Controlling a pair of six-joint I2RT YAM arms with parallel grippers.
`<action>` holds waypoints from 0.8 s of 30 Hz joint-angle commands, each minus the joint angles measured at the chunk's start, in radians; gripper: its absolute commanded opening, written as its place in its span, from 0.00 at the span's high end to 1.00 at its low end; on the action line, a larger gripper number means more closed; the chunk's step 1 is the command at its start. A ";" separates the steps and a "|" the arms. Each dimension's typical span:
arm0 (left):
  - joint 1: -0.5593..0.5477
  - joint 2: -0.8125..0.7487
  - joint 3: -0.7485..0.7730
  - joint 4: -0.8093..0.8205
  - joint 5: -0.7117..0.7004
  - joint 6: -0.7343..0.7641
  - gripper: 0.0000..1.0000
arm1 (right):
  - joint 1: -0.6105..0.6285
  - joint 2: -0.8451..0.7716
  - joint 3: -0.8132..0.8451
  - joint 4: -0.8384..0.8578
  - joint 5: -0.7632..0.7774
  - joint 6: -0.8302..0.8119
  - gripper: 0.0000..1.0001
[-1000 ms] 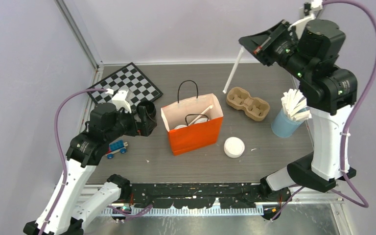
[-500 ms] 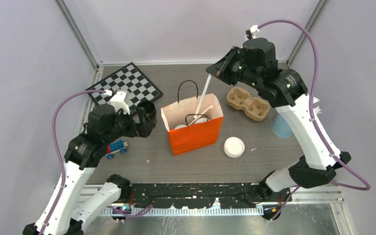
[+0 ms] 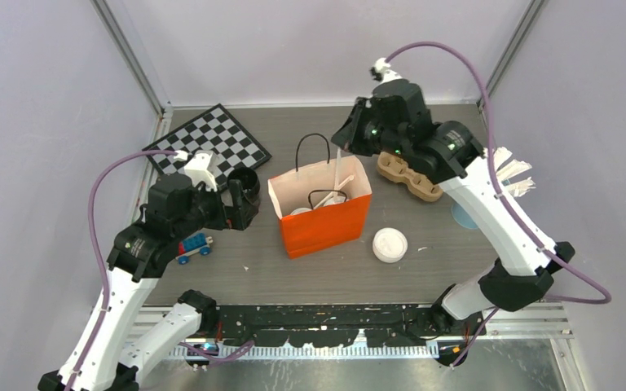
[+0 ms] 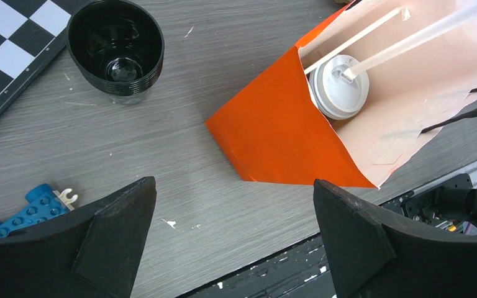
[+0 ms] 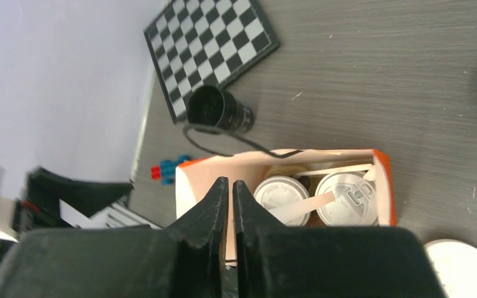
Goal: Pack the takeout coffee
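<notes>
At the centre of the table (image 3: pixel 293 277) you have the orange bag (image 3: pixel 326 228) standing upright with its mouth open, and both lidded cups are down inside it. One coffee (image 5: pixel 279 194) and a second coffee (image 5: pixel 349 198) sit side by side on the bag's floor, white sip lids up. Your right gripper (image 5: pixel 230 186) hangs over the bag's 12 o'clock rim with its fingers pressed together on a straw (image 4: pixel 410 42). That straw slants down into the bag until its lower end rests on a lid. A thin white stick (image 4: pixel 354 37) leans in the bag as well. Your left gripper (image 4: pixel 230 239) is at the bag's 9 o'clock, above the tabletop and apart from the bag, its fingers spread wide. At 10 o'clock from the bag the black cup (image 4: pixel 115 49) stands lidless and upright beside the corner of the chessboard (image 3: pixel 212 147). A blue toy brick (image 3: pixel 191 244) lies at the bag's 8 o'clock. A loose white disc (image 3: pixel 390 244) lies flat at 4 o'clock, just beside the bag. The cardboard carrier (image 3: pixel 414 181) sits at 2 o'clock, partly under your right arm.
</notes>
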 commanded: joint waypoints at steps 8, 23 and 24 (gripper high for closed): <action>-0.004 -0.002 0.083 -0.024 -0.035 0.040 0.00 | 0.107 0.059 0.111 -0.049 0.101 -0.157 0.60; -0.004 0.070 0.203 -0.016 -0.004 0.063 0.00 | 0.107 -0.061 0.021 -0.018 0.091 -0.246 0.32; -0.004 0.076 0.227 -0.018 0.001 0.070 0.00 | 0.108 -0.064 0.029 -0.020 0.110 -0.248 0.27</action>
